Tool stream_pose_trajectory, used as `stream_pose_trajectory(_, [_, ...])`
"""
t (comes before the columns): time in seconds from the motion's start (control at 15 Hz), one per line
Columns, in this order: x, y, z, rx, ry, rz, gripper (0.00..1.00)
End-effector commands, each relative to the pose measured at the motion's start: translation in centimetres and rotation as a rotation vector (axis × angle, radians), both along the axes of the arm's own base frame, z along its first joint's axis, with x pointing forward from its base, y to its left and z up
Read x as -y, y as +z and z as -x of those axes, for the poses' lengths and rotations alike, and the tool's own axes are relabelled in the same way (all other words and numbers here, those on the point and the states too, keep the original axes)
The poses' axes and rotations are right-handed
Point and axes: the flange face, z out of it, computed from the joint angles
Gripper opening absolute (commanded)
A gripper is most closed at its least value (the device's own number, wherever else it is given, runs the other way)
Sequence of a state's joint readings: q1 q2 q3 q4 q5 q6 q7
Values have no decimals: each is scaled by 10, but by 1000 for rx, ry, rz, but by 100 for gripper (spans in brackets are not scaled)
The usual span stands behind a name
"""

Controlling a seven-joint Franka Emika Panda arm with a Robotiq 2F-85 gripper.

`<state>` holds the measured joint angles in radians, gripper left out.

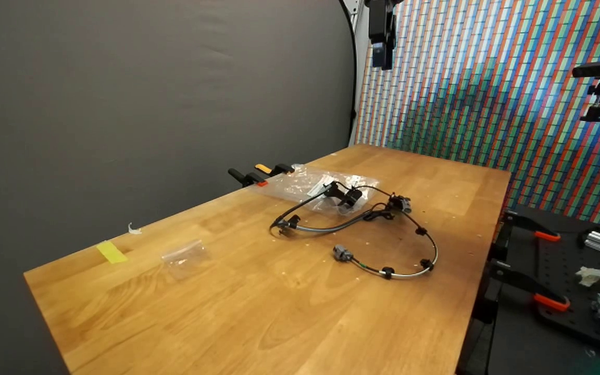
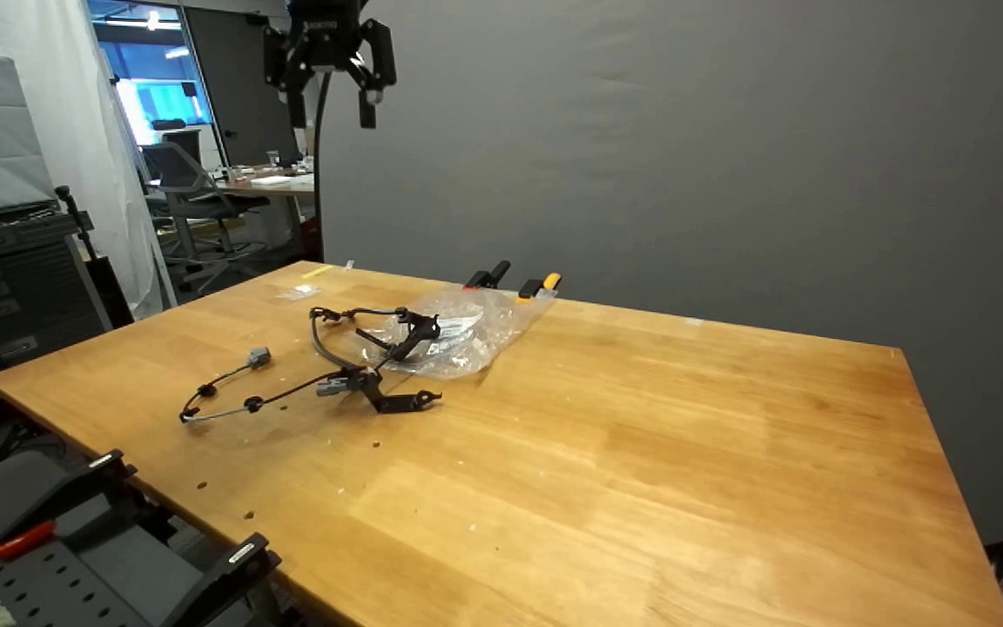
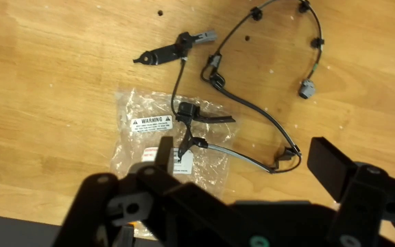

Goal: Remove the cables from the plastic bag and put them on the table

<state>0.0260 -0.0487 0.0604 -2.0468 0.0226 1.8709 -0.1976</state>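
A wooden table (image 1: 279, 323) supports the work. In an exterior view, a yellow strip (image 1: 112, 251), a white scrap (image 1: 134, 229) and a small clear bag (image 1: 184, 259) lie on it at the left of the frame. A black-handled clamp (image 2: 486, 279) and a yellow-handled clamp (image 2: 536, 287) sit at the table edge; one end of the large plastic bag (image 2: 493, 326) reaches them. A black bench (image 1: 519, 333) is located at the lower right of an exterior view. In the wrist view, the claw covers part of the bag's lower section and part of a printed label (image 3: 183, 164).

The large plastic bag is transparent, glossy and crinkled, and carries a WARNING label (image 3: 152, 124). The cable (image 3: 264, 113) is thin, black with gray sections, and curves in loose loops. It has molded clips, a flat black bracket (image 3: 165, 54) and gray plugs (image 3: 307, 89).

The cable lies partly on the table and partly across the large plastic bag, from center to upper right in the wrist view.

The claw (image 2: 333, 111) points downward at the top of the frame in both exterior views, well apart from the table. Its fingers (image 3: 331, 168) are spread wide.
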Motion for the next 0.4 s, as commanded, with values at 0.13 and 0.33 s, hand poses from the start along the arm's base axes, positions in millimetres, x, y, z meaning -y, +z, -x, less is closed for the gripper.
stream_pose_trajectory(0.13, [-7, 22, 13, 33, -133, -66, 100])
stream_pose_trajectory(0.33, [-9, 29, 24, 51, -185, -80, 100])
